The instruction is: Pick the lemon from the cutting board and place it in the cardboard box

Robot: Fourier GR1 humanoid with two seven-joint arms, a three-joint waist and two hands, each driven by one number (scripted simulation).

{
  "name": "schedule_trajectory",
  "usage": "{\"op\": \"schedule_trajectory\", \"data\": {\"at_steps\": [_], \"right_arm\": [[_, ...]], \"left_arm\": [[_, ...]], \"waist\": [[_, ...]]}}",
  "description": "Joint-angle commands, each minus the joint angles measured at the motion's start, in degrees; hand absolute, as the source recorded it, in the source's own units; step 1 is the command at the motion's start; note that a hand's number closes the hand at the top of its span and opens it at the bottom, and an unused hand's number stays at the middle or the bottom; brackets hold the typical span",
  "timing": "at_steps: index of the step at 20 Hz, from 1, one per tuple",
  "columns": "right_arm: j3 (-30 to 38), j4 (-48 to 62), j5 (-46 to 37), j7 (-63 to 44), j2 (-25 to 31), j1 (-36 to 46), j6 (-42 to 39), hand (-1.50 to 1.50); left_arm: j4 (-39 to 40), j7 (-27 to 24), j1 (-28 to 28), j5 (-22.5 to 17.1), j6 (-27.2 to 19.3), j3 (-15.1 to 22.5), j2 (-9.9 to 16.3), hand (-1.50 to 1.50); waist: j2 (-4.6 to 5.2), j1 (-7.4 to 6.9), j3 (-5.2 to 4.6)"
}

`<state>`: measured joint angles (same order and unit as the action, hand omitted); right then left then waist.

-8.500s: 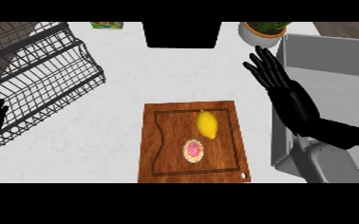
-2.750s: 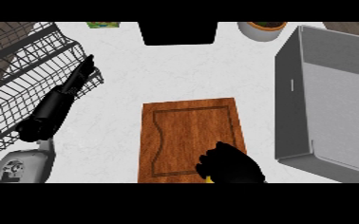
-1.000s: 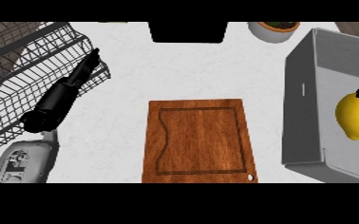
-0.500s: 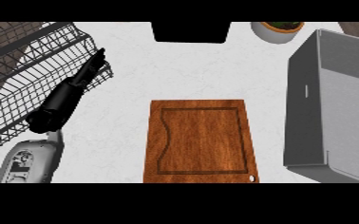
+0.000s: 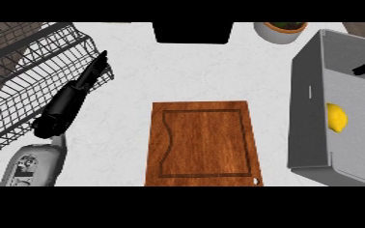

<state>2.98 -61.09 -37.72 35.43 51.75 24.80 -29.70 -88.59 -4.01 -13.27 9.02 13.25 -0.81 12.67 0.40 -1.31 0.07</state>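
Lemon (image 5: 336, 118) first, since the job turns on it: it lies inside the box (image 5: 311, 101) at the right of the frame, against the inner face of the left wall, and nothing is holding it, so by my reading the pick and the place are both done and only pulling the right arm clear is left. Going by size, the tabletop (image 5: 192, 70) fills most of the frame, one pale surface. Next comes the one grey box along the right edge, running out of frame, and then the one wire rack (image 5: 35, 72) at the upper left. One wooden board (image 5: 203, 142) sits at lower centre with nothing on it. One grey forearm rises from the lower left, and its black left hand (image 5: 89, 79) lies with straight fingers pointing toward the upper middle of the frame, over the rack's edge, released and carrying nothing. One pot (image 5: 280, 31) stands at the top, right of centre, just beside the box's far corner. Smallest is a single dark sliver at the right edge, over the box interior above the lemon, probably part of the right hand (image 5: 359, 69); I cannot tell from it how that hand is set.
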Motion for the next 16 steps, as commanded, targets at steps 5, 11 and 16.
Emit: {"op": "schedule_trajectory", "data": {"at_steps": [5, 11, 16], "right_arm": [[12.6, 9.2, 24.5, 5.0, -10.1, 2.9, -9.5, -1.5], [22.3, 21.1, 39.6, -13.4, -8.9, 9.9, -17.0, -1.5], [26.2, 33.8, 41.9, -16.1, -2.9, 16.6, -17.2, -1.5]], "left_arm": [[-0.4, -0.1, 1.7, -0.6, 0.3, -0.4, -0.1, 0.0], [-0.9, 0.8, 0.7, -0.6, 0.5, -0.3, 0.0, 0.0], [-1.2, 0.0, -0.1, -1.3, 1.3, -1.8, 1.3, 0.0]], "waist": [[-0.44, 0.92, 0.11], [-0.34, 0.69, -0.06], [0.26, -0.64, 0.07]]}}
